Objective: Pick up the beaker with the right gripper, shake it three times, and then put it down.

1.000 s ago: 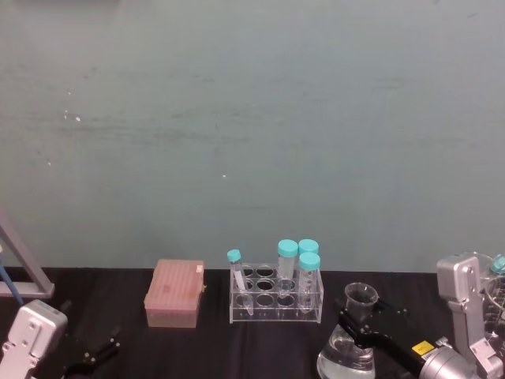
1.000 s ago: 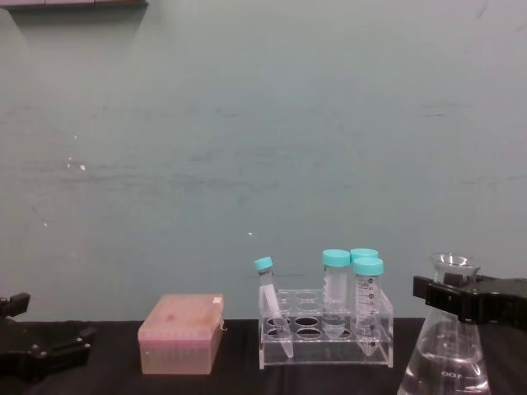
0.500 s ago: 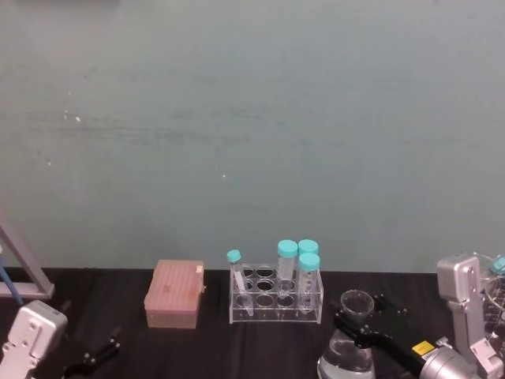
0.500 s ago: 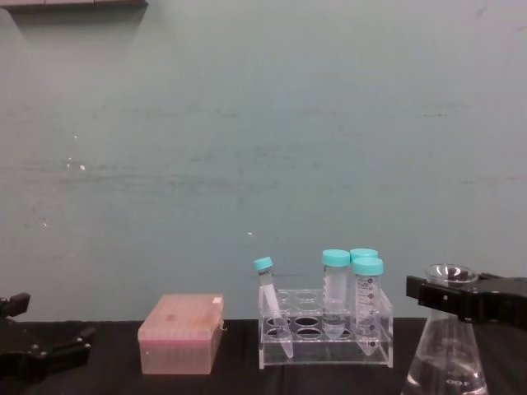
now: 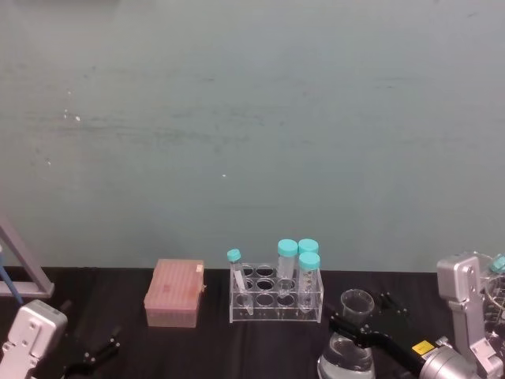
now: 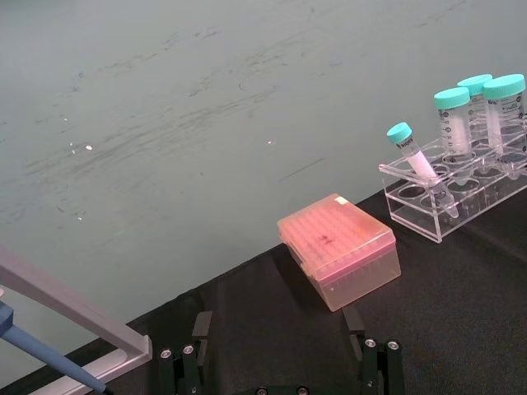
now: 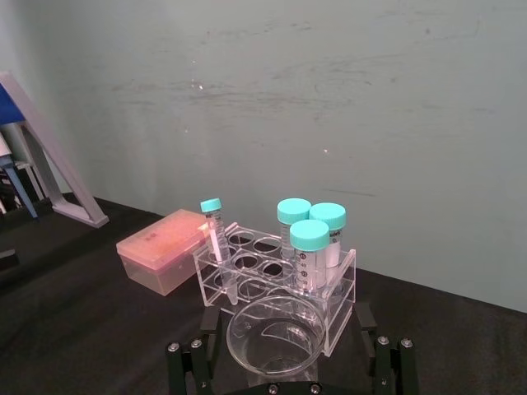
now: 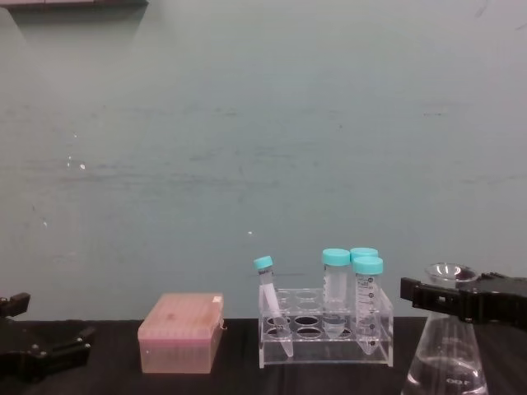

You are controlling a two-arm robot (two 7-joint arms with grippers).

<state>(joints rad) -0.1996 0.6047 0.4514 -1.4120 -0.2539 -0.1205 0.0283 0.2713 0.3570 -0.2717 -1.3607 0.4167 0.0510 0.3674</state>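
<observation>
The right end effector (image 8: 449, 298) is open around the neck of the beaker (image 8: 445, 362), its two black jaws spread either side of the glass just under the flared rim. In the chest view this sits at about 4 o'clock, the arm coming in from the right edge. The beaker stands upright with clear liquid in its wide base; whether that base touches the dark surface (image 8: 239, 380) cannot be told.

In the head view the beaker (image 5: 349, 341) is at about 5 o'clock, just to the right of and nearer than the tube rack (image 5: 276, 295). The rack holds four teal-capped tubes (image 5: 286, 264), one of them leaning. At the rack's 9 o'clock, a little apart, lies a pink box (image 5: 174, 293).

From the right wrist, the beaker's open mouth (image 7: 275, 336) shows between the jaws.

The left end effector (image 8: 41, 355) rests low at about 8 o'clock in the chest view, its slim prongs spread and holding nothing.
</observation>
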